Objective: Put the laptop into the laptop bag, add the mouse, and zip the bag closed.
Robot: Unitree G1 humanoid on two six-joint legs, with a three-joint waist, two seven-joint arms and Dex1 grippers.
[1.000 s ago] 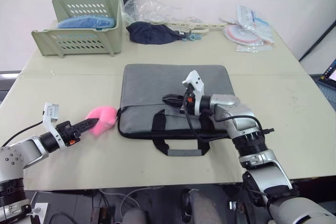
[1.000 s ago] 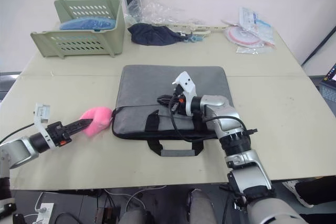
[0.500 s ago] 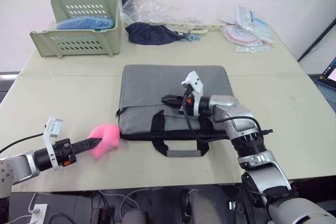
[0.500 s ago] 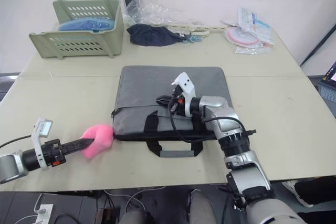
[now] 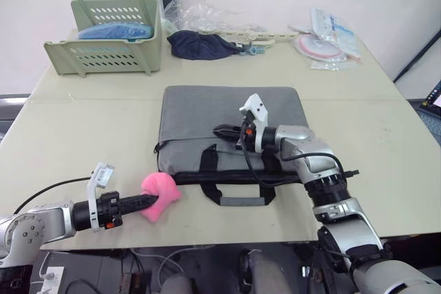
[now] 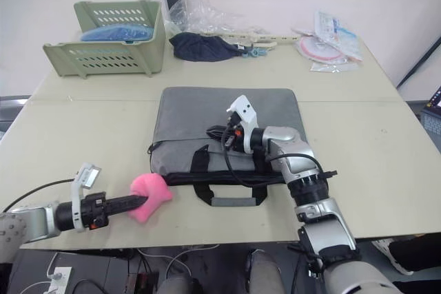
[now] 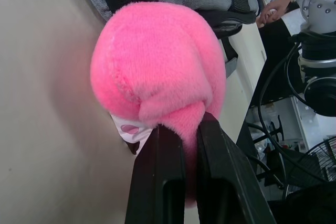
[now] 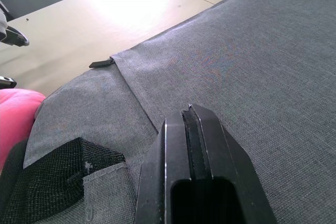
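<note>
We see a wide beige table [image 5: 89, 122] running across the whole head view. On it, at mid-frame, lies the laptop bag [image 5: 207, 118], flat and grey, with its black strap handles [image 5: 241, 197] on the edge nearest the bottom of the frame. We cannot tell whether the laptop is inside it, and we cannot make out a white mouse.

In the upper left of the frame sits a pale green basket [image 5: 107, 53] holding something blue [image 5: 114, 31]. To its right, at the top centre, are a dark navy cloth bundle [image 5: 201, 44] and crumpled clear plastic [image 5: 200, 12]; in the upper right lie some packets [image 5: 327, 39].

Our right gripper [image 5: 224, 130] rests over the middle of the bag, its arm coming in from the lower right. In the right wrist view the two black fingers [image 8: 191, 145] are pressed together with nothing between them, just above the grey fabric.

Our left gripper [image 5: 148, 201] reaches in from the lower left of the frame. It is clamped on a pink fluffy blob [image 5: 160, 194], which sits near the table's front edge, just beside the bag's lower left corner. In the left wrist view the fingers [image 7: 163, 166] pinch a fold of the pink plush [image 7: 157, 77], with only a narrow gap left between them.
</note>
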